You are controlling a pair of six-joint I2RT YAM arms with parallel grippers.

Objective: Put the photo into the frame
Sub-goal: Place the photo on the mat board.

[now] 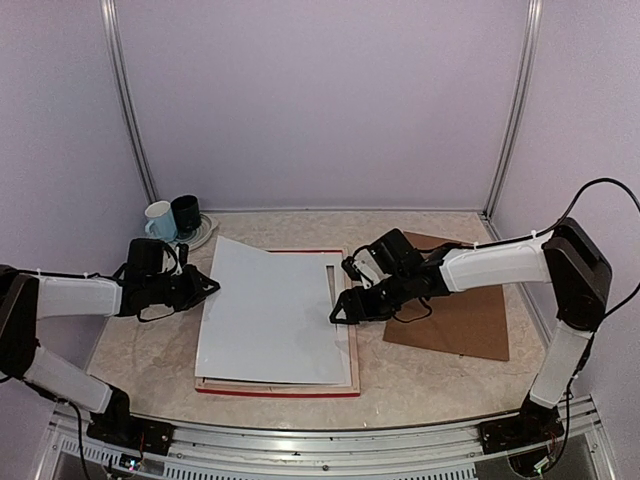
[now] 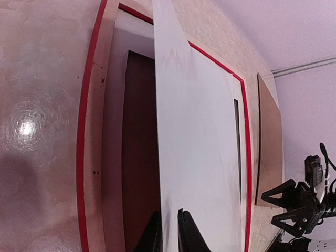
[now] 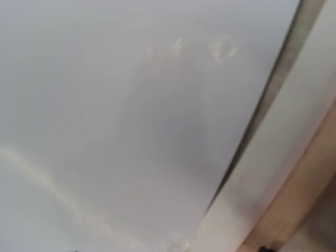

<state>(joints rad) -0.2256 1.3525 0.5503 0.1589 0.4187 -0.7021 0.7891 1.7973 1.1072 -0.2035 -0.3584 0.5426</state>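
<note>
We see the photo (image 1: pixel 270 310) with its plain white back turned up, a large rectangular sheet, so no printed side shows. It lies a little askew on the frame (image 1: pixel 280 392), which rests flat on the worktop (image 1: pixel 420 375) with a red edge and pale wood sides. The left edge of the photo is raised. There the left hand (image 1: pixel 208 285) has its two fingers (image 2: pixel 186 239) close on either side of the sheet; we cannot tell if they press it. The right hand (image 1: pixel 345 288) hangs over the right edge of the photo with its fingers spread wide and nothing between them. We count one photo, one frame, one brown board (image 1: pixel 460 320) at the right, and two mugs, one light blue and one dark (image 1: pixel 186 212), on one plate (image 1: pixel 202 238).
</note>
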